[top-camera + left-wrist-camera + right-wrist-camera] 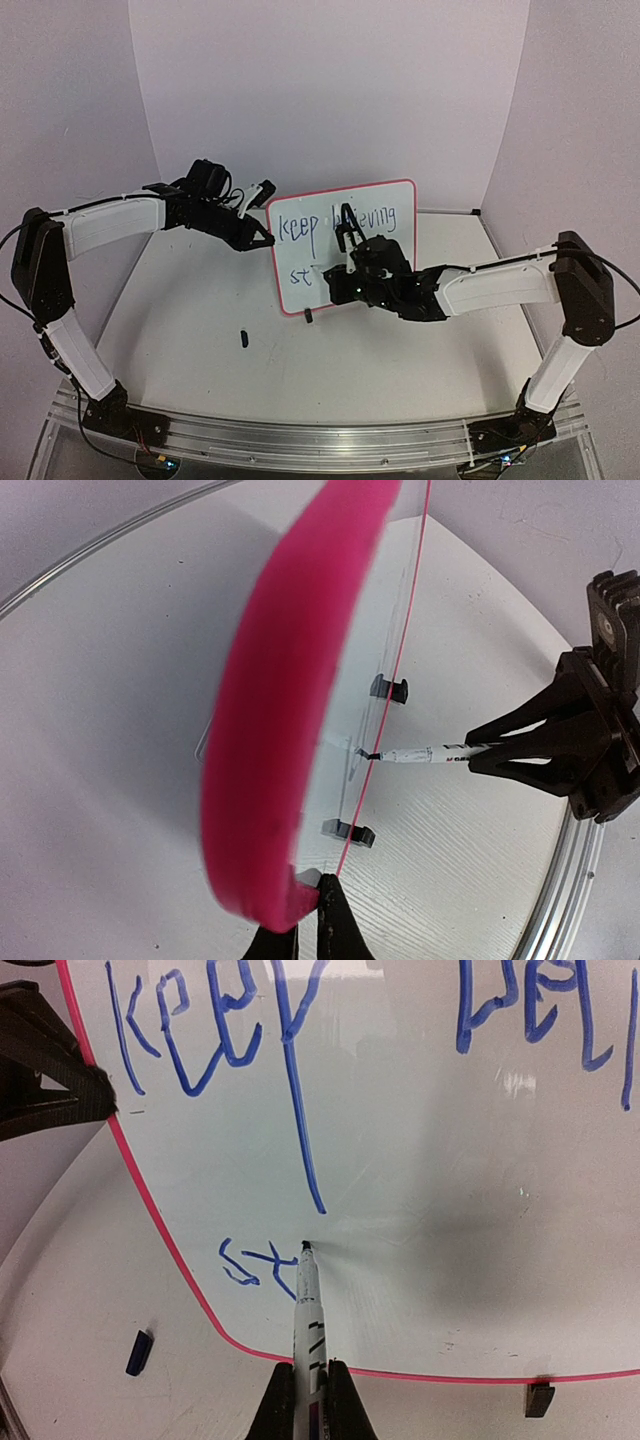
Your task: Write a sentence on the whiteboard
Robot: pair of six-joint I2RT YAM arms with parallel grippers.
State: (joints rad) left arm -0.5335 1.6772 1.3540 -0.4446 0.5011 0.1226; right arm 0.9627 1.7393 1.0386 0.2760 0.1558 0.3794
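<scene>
The whiteboard (300, 252) stands upright on the table, red-bordered. Its blue sentence (298, 228) reads "keep" and part of "believing", with "st" below (258, 1263). My left gripper (262, 237) is shut on the board's left edge; in the left wrist view (308, 920) it pinches the blurred pink border (290, 700). My right gripper (338, 275) is shut on a white marker (308, 1310). The marker's tip touches the board (450, 1210) just right of "st". My right arm hides the middle of "believing" in the top view.
The blue marker cap (243, 337) lies on the table in front of the board's left side, also in the right wrist view (139, 1352). Black clip feet (390, 689) (350, 831) hold the board's bottom edge. White walls enclose the table.
</scene>
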